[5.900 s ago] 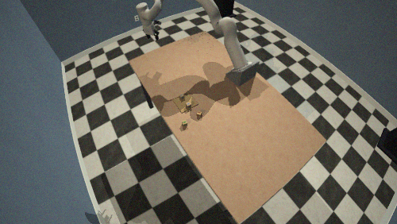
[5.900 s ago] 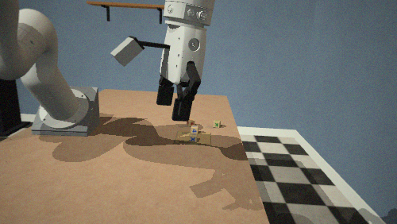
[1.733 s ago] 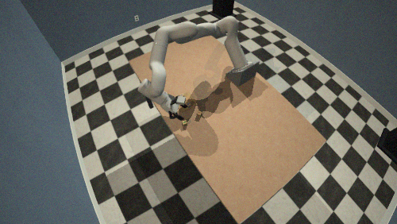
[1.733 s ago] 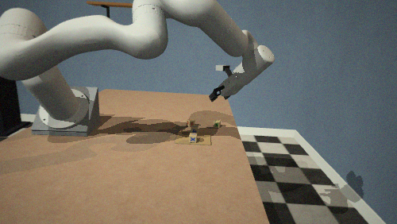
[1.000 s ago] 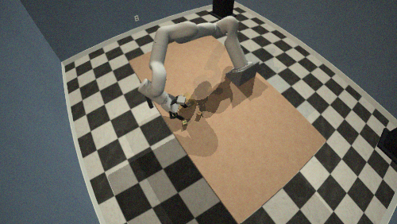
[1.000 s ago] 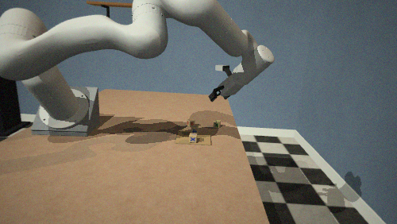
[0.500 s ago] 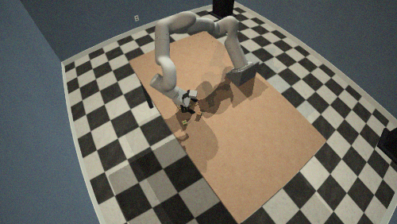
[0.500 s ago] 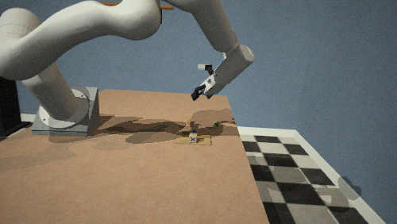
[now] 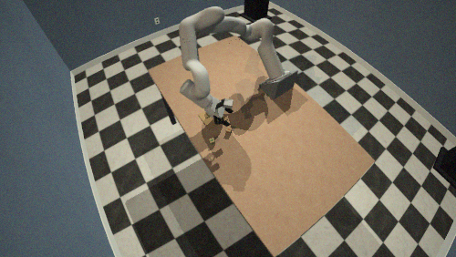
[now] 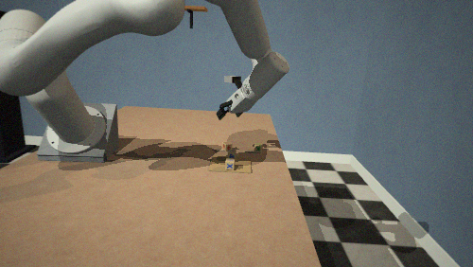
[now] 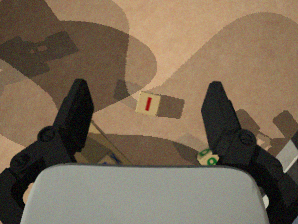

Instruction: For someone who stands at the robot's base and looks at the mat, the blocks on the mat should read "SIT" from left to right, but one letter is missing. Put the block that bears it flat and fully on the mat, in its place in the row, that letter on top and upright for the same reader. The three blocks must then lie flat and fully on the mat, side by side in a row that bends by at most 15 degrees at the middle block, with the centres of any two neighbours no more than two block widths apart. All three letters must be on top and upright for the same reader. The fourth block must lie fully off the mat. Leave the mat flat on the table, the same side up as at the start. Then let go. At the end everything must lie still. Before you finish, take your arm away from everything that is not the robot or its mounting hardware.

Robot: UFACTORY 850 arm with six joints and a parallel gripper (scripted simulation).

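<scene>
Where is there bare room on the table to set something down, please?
In the top view, the table offers a broad patch between the base and the lower-right edge. It is crowded around the mat, with red-marked and green-marked blocks nearby and the gripper above.

Arm swung over the blocks
The gripper (image 9: 222, 122) (image 10: 229, 114) (image 11: 147, 94) moved across the table, tilted over, and came above the block with the red bar (image 11: 148, 104).
</scene>
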